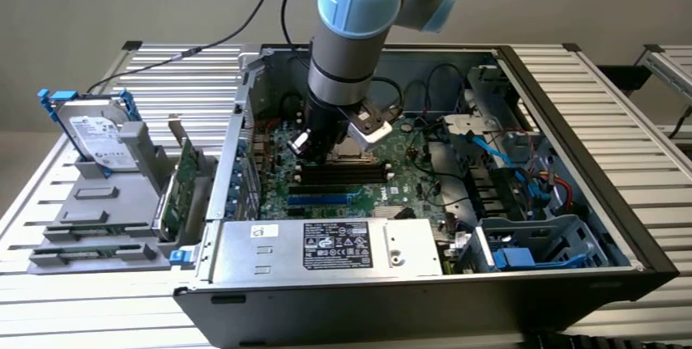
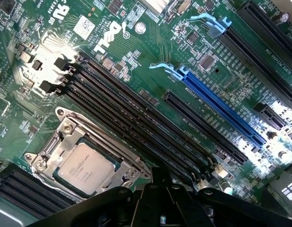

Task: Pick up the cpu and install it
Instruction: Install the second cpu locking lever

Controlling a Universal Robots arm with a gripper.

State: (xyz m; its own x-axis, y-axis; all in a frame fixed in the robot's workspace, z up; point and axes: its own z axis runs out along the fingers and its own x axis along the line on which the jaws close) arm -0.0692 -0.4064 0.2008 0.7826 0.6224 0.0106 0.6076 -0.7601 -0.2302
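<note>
Over at the exterior view's left: a grey holder rack (image 1: pixel 103 219) sits outside the computer. A silver hard drive (image 1: pixel 96 132) with a blue bracket stands in it, and a long green card (image 1: pixel 184 183) stands near it.
Middle: the open computer case (image 1: pixel 584 122) lies on its side on the metal table (image 1: pixel 605 65). The arm reaches down into it.
Gripper: the gripper (image 1: pixel 324 145) hangs low over the green motherboard (image 2: pixel 136 61). Its fingers are pressed together and hold nothing.
Cpu place: the cpu (image 2: pixel 87 166) lies flat in its socket (image 2: pixel 51 146), inside the shiny metal frame, next to the long black memory slots (image 2: pixel 136 118). It looks already put in.
Cpu feel: it is likely small, light, flat and stiff. Its metal top looks smooth, so it may slip.
Cpu care: the underside and the socket are likely easy to hurt. A tilt or a hard push could do harm.
Where to hold: the two side edges seem best, kept level.
Right side: a long blue slot (image 2: pixel 217 104) and more black slots (image 2: pixel 269 33) lie further along the board.
</note>
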